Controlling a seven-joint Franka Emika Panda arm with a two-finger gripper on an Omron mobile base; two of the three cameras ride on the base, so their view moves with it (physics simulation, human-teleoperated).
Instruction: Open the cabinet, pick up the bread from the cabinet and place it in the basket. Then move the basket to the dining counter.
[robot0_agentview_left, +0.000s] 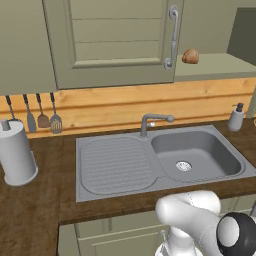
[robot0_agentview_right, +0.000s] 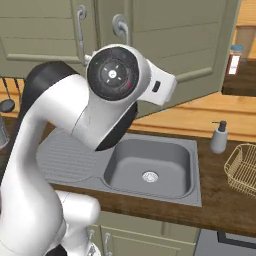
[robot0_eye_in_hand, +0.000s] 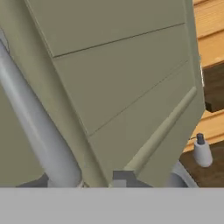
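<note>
While the white arm (robot0_agentview_right: 75, 125) rises in front of the sink (robot0_agentview_left: 165, 160), the cabinet (robot0_agentview_left: 115, 40) above it stands partly open. Its right door (robot0_agentview_right: 180, 45) is swung out, seen close in the hand view with a grey bar handle (robot0_eye_in_hand: 39, 131) beside it. On the open shelf (robot0_agentview_left: 215, 67) just right of the left door sits the bread (robot0_agentview_left: 190, 56), a small tan bun resting back from the shelf's front edge. At the right end of the wooden counter (robot0_agentview_right: 220, 200) the basket (robot0_agentview_right: 242, 167) stands, cut off by the picture edge. A soap bottle (robot0_agentview_right: 218, 137) is to the right of the sink, near the basket. A paper roll (robot0_agentview_left: 16, 152) stands at the left, under hanging utensils (robot0_agentview_left: 42, 117). Whether the fingers are open or closed cannot be told.
</note>
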